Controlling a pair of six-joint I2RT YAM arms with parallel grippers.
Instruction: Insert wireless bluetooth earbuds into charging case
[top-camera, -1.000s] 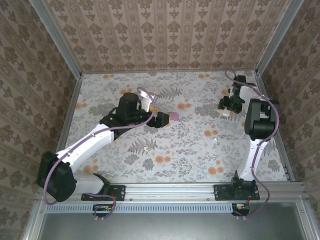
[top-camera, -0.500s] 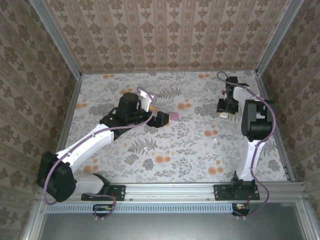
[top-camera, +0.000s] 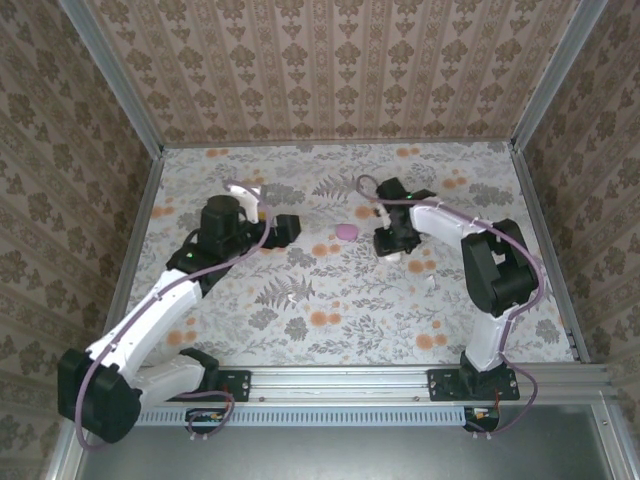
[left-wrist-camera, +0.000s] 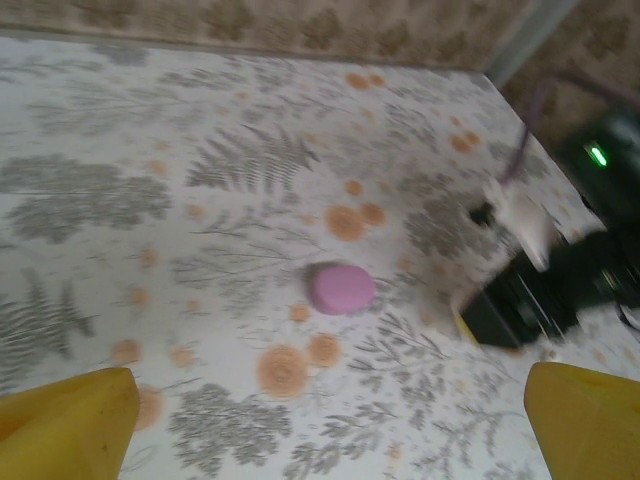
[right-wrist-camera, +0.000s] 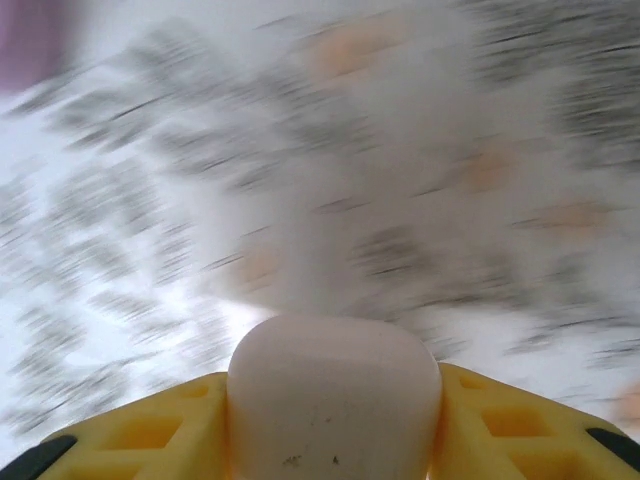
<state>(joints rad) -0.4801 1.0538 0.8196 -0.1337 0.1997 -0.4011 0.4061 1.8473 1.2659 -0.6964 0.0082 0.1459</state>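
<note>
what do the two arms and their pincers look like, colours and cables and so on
Both the left arm and the right arm have white links joined by bulky black joint housings, on black bases. A mauve cable loops along each. The left pincer and right pincer have black bodies with yellow fingers. A green light glows on the right arm.

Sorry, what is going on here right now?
The right tool is part open around a rounded white object, probably the charging case, close to the right of the small pink piece lying on the floral table. The left tool is open and empty on the other side of that piece.
</note>
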